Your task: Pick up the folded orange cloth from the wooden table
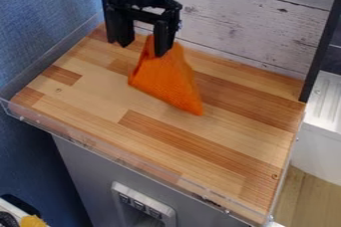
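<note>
Over the far left part of the wooden board [220, 141], a black gripper [140, 50] hangs with its fingers spread apart. An orange cloth [166, 80] stands peaked on the board, left of its middle; one finger overlaps its top, contact unclear. Whitewashed planks [246, 19] rise behind the board.

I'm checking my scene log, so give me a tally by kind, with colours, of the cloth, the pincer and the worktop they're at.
Orange cloth: 1
Black pincer: 1
Brown worktop: 1
Total: 3
</note>
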`<action>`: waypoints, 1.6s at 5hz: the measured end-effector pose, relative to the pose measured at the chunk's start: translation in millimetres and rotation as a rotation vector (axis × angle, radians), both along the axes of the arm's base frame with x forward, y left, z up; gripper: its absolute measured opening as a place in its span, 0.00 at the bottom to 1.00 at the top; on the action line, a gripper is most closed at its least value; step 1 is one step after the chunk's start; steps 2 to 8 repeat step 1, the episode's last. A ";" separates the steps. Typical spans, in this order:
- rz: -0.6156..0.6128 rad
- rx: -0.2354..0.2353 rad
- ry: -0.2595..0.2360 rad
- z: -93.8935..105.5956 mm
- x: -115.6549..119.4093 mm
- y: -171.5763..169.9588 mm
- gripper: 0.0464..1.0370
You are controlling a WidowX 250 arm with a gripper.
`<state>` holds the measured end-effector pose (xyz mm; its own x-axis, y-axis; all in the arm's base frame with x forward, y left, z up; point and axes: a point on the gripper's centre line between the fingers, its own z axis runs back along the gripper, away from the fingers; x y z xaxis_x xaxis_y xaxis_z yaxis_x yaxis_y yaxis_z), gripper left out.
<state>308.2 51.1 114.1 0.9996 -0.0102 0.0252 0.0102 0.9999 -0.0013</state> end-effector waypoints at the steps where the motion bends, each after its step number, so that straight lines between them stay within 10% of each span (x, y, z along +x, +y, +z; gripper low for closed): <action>1: -0.003 0.002 0.005 2.5 1.4 -0.3 0.96; 8: -0.003 0.002 0.005 2.5 1.4 -0.3 0.96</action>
